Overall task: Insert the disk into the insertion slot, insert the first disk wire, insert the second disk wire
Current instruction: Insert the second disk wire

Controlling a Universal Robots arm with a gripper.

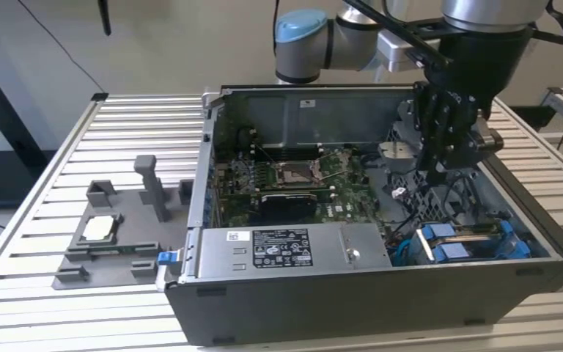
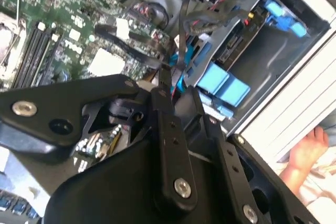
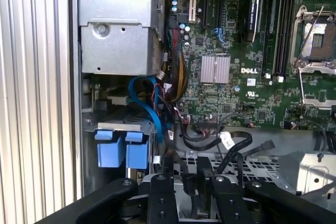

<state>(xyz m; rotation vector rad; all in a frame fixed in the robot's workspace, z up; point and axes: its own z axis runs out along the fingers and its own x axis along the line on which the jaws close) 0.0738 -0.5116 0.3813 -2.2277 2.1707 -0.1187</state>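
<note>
Hanging over case (image 1: 360,301), claw (image 1: 436,170) nr insertion slot (image 3: 118,126)

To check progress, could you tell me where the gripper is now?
In the exterior view the gripper is over the open computer case, on the exterior view's right, beside the motherboard and near the insertion slot.

We look down on the open computer case (image 1: 380,308) at a slant in the exterior view, from off one long side. The camera stands far enough back to take in the slatted table (image 1: 135,125) beyond the case's edges. Both wrist views peer past the gripper (image 3: 184,179) into the case from above (each is turned differently). They share the motherboard (image 3: 236,103) and the blue tabs of the disk (image 3: 123,148) by a case corner.
</note>
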